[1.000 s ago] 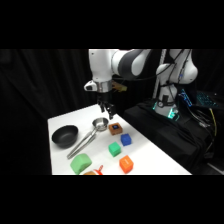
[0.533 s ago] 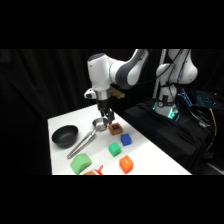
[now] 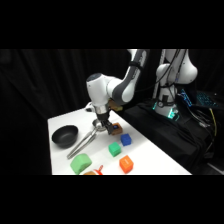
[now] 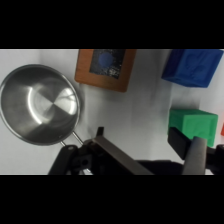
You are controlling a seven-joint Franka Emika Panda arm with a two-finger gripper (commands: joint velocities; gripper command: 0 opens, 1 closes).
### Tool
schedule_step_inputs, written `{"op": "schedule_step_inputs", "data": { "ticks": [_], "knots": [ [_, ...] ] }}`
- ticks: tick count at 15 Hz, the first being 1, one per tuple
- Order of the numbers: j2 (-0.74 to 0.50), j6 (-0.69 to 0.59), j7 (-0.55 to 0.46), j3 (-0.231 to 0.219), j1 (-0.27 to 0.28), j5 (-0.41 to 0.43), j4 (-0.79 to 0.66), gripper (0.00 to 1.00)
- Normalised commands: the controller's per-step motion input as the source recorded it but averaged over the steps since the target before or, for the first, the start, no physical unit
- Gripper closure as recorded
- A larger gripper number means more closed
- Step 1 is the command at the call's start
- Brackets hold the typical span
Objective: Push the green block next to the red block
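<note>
Since a second ago, my arm has swung lower and leftward over the bench (image 3: 150,160), bringing my tool (image 3: 105,125) down to the frame's centre, just above the metal cup (image 3: 98,125) and the brownish cube with the blue mark (image 3: 116,128). From the wrist, my tool (image 4: 150,150) has its fingers (image 4: 196,155) spread apart, holding nothing. One finger stands just in front of the green block (image 4: 196,124) at the right of the wrist frame, with the blue block (image 4: 195,66) above it. In the side view, the green block (image 3: 115,149) sits lower centre, near the red block (image 3: 125,163), not touching. A black bowl (image 3: 65,135) rests at left, and a larger green piece (image 3: 80,163) at the lower left.
</note>
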Motion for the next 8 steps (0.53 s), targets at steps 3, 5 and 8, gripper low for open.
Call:
{"op": "schedule_step_inputs", "data": {
  "ticks": [3,5,8],
  "knots": [
    [0.27,0.13,-0.04,0.084,-0.029,0.126,0.18,0.00],
    [0.23,0.11,-0.04,0.084,-0.022,0.113,0.17,0.00],
    [0.16,0.10,-0.02,0.077,0.004,0.091,0.14,0.00]
  ]
}}
